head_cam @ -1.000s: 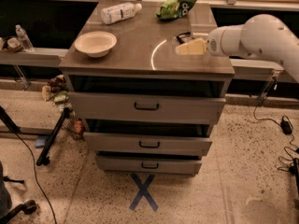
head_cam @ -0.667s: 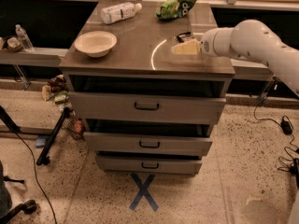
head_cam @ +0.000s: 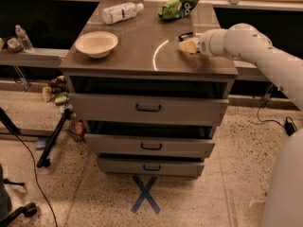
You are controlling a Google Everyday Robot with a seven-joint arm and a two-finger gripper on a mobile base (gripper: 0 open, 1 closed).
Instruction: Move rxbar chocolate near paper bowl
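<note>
Most of your risk sat in the grip. The fingers (head_cam: 189, 45) hung low over the right side of the worktop (head_cam: 142, 63), and you could not tell whether they were spread or closed. The bar (head_cam: 185, 35) lay just behind them as a dark sliver, touching or nearly so. Had you closed off-centre, I judge the flat wrapper could have skidded away, perhaps toward the edge on their right. The bowl (head_cam: 96, 43) stood well apart on their left, so the carry would be long. A weak pinch could have dropped the bar, and a low sweep could have knocked the light bowl. You had one bar, one bowl, one bottle (head_cam: 120, 12), one green bag (head_cam: 180, 6) and three drawers (head_cam: 149, 109).
</note>
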